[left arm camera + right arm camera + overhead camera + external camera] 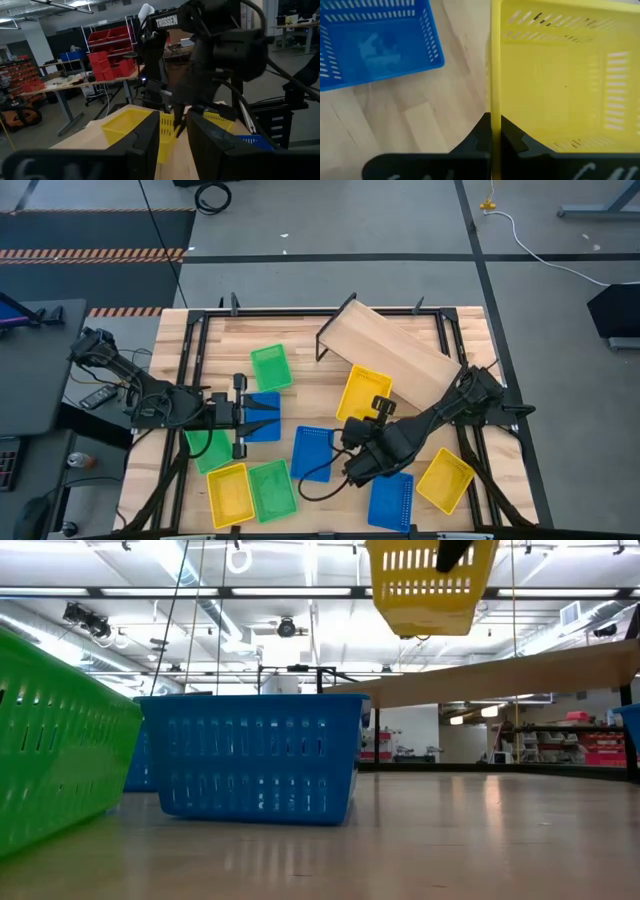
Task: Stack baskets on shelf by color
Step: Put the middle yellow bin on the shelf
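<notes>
1. One yellow basket (pixel 560 80) is hanging above the table (pixel 420 330), just beside the shelf (pixel 395 350); the low view shows it clear of the surface.
2. The right gripper (pixel 495 131) is pinching its side wall between clenched fingers.
3. A blue basket (pixel 370 45) is lying on the table nearby.
4. The left gripper (pixel 275 413) is waiting over another blue basket (pixel 266 430), fingers apparently parted.

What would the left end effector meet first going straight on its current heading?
Probably the yellow basket that the right end effector holds aloft by its rim, though depth is unclear.
</notes>
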`<action>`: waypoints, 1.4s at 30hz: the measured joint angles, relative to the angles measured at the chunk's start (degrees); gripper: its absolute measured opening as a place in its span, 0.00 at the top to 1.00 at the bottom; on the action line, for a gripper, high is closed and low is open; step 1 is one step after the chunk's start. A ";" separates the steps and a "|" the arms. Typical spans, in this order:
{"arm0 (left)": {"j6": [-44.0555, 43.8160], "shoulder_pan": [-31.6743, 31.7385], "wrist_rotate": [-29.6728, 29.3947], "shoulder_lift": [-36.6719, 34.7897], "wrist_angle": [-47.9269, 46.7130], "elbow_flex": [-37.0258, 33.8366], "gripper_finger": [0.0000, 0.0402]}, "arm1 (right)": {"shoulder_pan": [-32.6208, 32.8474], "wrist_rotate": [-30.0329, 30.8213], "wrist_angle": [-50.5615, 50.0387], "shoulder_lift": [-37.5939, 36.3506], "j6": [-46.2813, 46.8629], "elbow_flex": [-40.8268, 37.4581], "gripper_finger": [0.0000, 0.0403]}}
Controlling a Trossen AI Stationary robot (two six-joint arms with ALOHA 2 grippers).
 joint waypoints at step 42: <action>-0.07 0.01 0.00 0.00 -0.08 -0.01 0.74 | -0.61 -12.33 -0.06 -36.12 20.99 -41.67 0.92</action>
